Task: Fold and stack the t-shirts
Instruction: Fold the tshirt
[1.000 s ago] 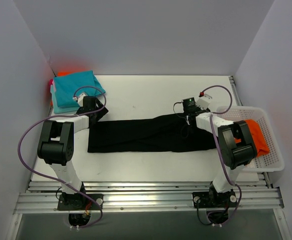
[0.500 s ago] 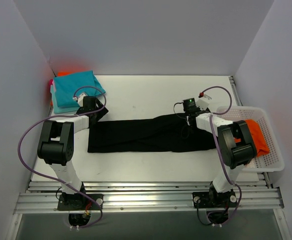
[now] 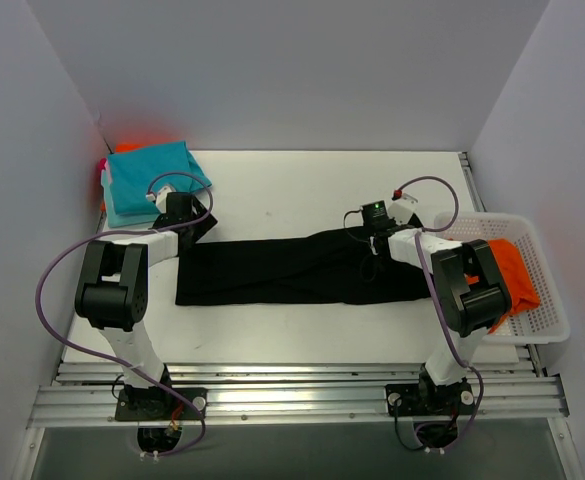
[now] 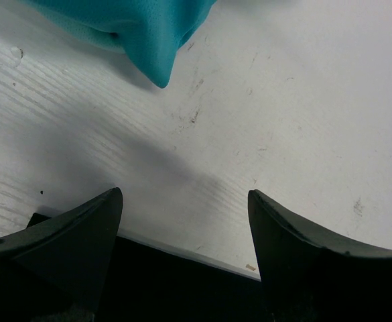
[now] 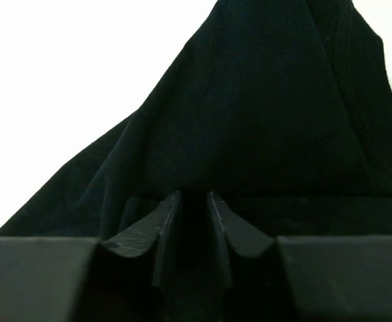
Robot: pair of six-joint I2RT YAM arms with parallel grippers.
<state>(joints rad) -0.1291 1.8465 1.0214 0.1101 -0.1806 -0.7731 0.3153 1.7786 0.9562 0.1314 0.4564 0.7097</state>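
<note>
Although a folded pile of teal t-shirts [image 3: 150, 178] already lies just beyond the left gripper [image 4: 185, 201], the job looks roughly half done. The black t-shirt [image 3: 282, 268] is only folded into a long band running from under the left gripper across to the right gripper [image 5: 193, 201], and an orange t-shirt [image 3: 517, 268] waits unfolded in the basket [image 3: 547, 320] on the right gripper's outer side. By my reading, the band needs folding shorter and stacking, then the orange one follows. The left gripper's jaws are spread wide and hold nothing, hovering over the band's end corner and bare table [image 4: 283, 100]. The right gripper's jaws are drawn nearly together, down on the black cloth, seemingly nipping a fold.
</note>
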